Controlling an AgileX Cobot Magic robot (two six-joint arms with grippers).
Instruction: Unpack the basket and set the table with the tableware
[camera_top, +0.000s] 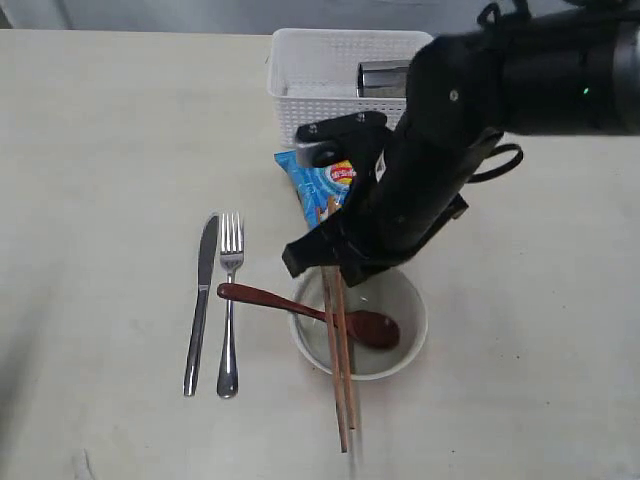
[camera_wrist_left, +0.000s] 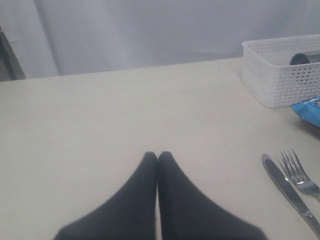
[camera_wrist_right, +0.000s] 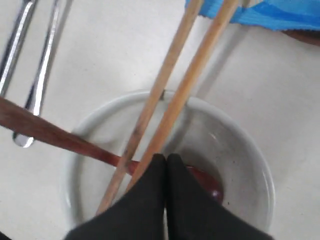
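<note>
The white basket (camera_top: 300, 100) stands by the counter's (camera_top: 100, 150) far edge as the exterior view shows it, about midway along, with the steel cup (camera_top: 383, 78) inside. The blue chip bag (camera_top: 318, 180) lies just in front of it. Nearer the middle, the knife (camera_top: 202, 300) and fork (camera_top: 230, 310) lie side by side, handles away from the basket; just beside them sits the bowl (camera_top: 408, 305), the red spoon (camera_top: 290, 302) resting on its rim — scoop inside, handle toward the fork. The two chopsticks (camera_top: 340, 370) lie across the bowl, crossing the spoon, their ends jutting past the rim. The right claw (camera_wrist_right: 166, 159) hangs over the bowl, fingers pressed together with nothing between them (whether it touches the chopsticks I cannot tell); the left claw (camera_wrist_left: 158, 156) is likewise pressed together and empty, above bare counter, apart from the knife.
</note>
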